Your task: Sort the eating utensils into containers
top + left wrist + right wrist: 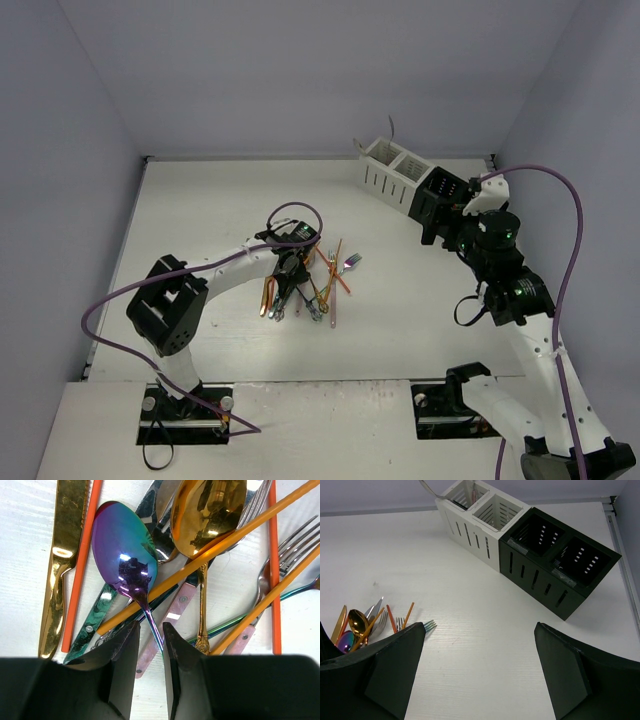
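Note:
The eating utensils [320, 285] lie in a crossed heap mid-table. My left gripper [151, 630] is down over the heap. Its jaws stand a narrow gap apart astride the thin handle of an iridescent blue-green spoon [122, 550]. The handle lies against the right finger [175, 650], and white table shows between it and the left finger. A gold knife [62, 555], a gold spoon [207, 510] and silver forks [295, 545] lie around it. The containers, a white caddy [470, 525] and a black caddy [545, 580], stand at the back right. My right gripper [480, 625] hovers open and empty before them.
Orange and yellow sticks [270, 555] cross over the heap. One utensil handle [392, 125] sticks up from the white caddy's far compartment. The side wall runs close behind the black caddy [440, 195], and the right arm [500, 260] stands next to it.

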Controlling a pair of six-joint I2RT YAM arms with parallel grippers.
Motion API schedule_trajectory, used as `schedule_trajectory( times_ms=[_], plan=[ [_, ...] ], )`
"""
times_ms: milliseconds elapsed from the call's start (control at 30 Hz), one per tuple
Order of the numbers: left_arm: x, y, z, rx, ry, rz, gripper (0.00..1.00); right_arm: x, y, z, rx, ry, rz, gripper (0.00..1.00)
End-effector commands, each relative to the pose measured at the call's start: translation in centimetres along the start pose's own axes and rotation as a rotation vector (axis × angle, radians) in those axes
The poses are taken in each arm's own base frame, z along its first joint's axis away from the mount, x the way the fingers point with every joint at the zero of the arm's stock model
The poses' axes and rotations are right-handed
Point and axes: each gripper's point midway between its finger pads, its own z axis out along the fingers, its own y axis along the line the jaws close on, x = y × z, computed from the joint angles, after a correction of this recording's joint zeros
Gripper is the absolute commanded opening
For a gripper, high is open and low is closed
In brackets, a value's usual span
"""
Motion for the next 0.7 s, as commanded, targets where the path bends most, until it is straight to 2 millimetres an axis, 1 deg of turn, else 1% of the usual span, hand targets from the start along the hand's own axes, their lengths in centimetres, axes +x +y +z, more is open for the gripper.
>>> schedule_trajectory(
  times_ms=[0, 233, 433, 667],
  plan=[
    [-0.6, -1.1, -0.9, 0.037, -0.014, -0.072, 0.22, -1.3, 0.3, -0.3, -0.016, -0.054, 0.004, 0.89],
    [-0.1, -1.0, 0.2, 0.008, 0.0, -0.085, 0.22, -1.2, 0.2, -0.8, -0.018, -0.054, -0.004, 0.89],
    [0.1, 0.0, 0.9, -0.028, -0.003, -0.091, 0.22, -1.1, 0.1, -1.0, -0.017, -0.051, -0.014, 0.89],
    [0.2, 0.5, 1.2, -0.042, -0.003, -0.095, 0.17, -0.9, 0.2, -0.9, -0.022, -0.044, -0.014, 0.89]
  ],
)
